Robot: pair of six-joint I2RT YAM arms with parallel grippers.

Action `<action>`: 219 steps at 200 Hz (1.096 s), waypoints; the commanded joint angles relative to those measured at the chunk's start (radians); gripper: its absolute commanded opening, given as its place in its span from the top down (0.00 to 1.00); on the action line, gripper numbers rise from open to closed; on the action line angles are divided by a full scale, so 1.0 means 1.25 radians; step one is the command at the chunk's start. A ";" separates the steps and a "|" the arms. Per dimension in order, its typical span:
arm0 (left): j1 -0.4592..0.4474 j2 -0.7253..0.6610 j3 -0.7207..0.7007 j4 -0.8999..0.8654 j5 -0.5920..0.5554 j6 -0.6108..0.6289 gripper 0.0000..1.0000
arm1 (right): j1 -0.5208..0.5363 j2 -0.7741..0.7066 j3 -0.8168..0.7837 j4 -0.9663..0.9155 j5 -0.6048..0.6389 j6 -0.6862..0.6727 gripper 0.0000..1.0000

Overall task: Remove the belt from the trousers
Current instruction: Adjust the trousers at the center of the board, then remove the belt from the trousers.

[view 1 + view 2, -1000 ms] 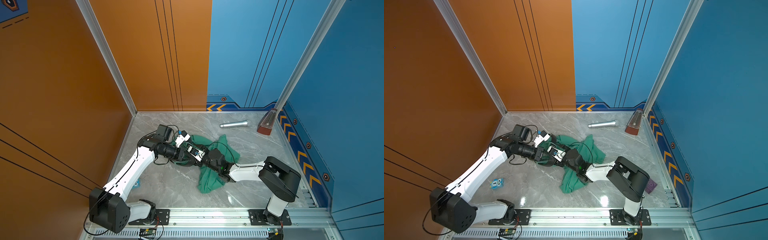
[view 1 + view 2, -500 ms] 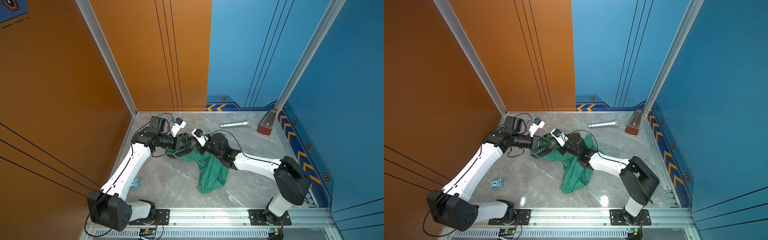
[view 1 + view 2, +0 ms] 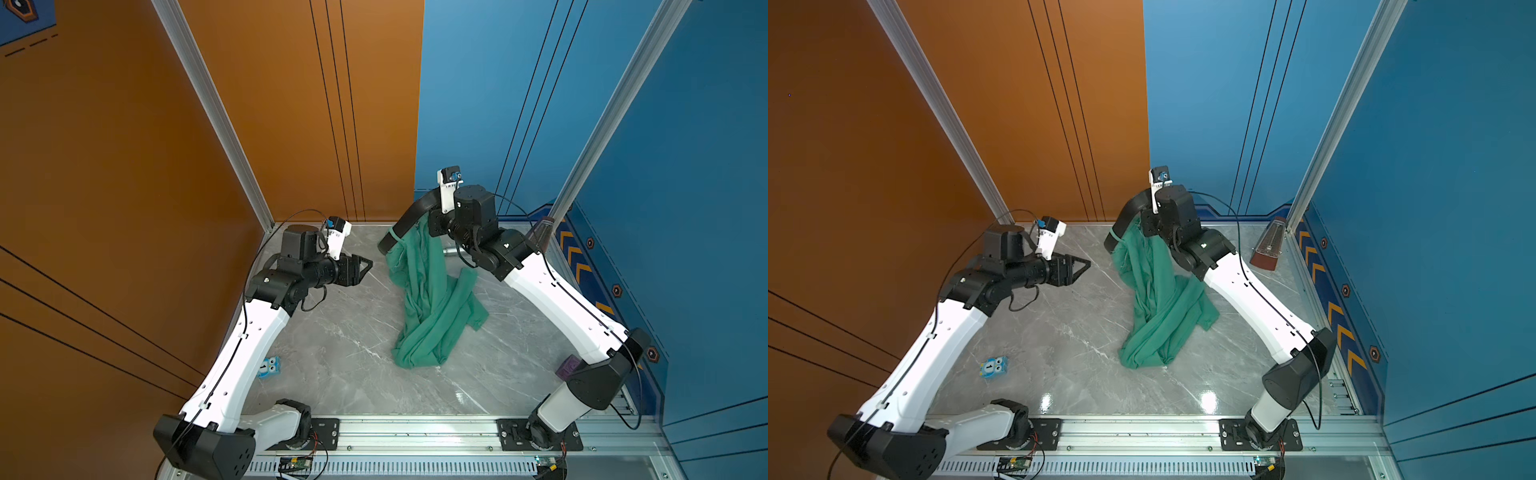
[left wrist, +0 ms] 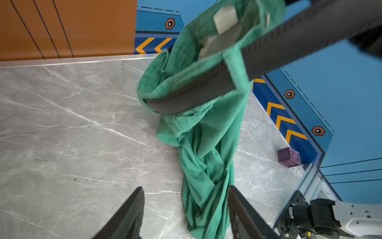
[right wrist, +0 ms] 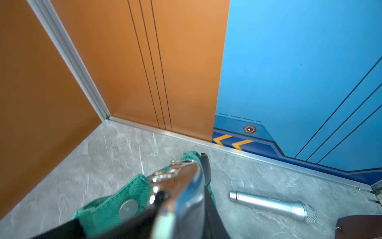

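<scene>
Top views: I've got the trousers (image 3: 432,299) hanging off the raised right gripper (image 3: 435,226) by the belt (image 3: 405,218), with the leg ends heaped on the table (image 3: 353,332). The belt arcs out of the waistband as a black band and passes through a green loop at its low end. The left gripper (image 3: 362,266) is on the left-arm side of the trousers, well apart, jaws spread and empty. Blue owl toy (image 3: 269,368) is further out on that side. Purple cube (image 3: 567,368) and metronome (image 3: 1268,245) are on the far side, and the right arm blocks part of each.

Left wrist: fingers (image 4: 132,213) are wide. The trouser legs lie beyond the gap between them, no contact. The belt crosses higher up through the loop.

Right wrist: the silvery buckle (image 5: 179,186) fills the near field, so the right gripper is clamped on the belt's buckle end (pads hidden behind the buckle). The waistband button (image 5: 128,207) is just beside it. The microphone (image 5: 272,203) lies on the table just past the trousers.
</scene>
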 commanded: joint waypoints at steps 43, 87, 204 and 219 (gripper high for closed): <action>-0.233 -0.149 -0.313 0.419 -0.393 -0.029 0.33 | 0.104 0.228 0.354 -0.398 0.101 0.196 1.00; -0.322 -0.096 -0.372 0.612 -0.520 0.024 0.32 | 0.063 0.164 0.172 -0.403 0.006 0.250 1.00; -0.357 0.168 -0.123 0.614 -0.480 0.253 0.23 | 0.026 -0.012 -0.175 -0.425 -0.077 0.153 1.00; -0.375 0.180 -0.101 0.614 -0.479 0.297 0.23 | 0.027 -0.014 -0.185 -0.429 -0.070 0.146 1.00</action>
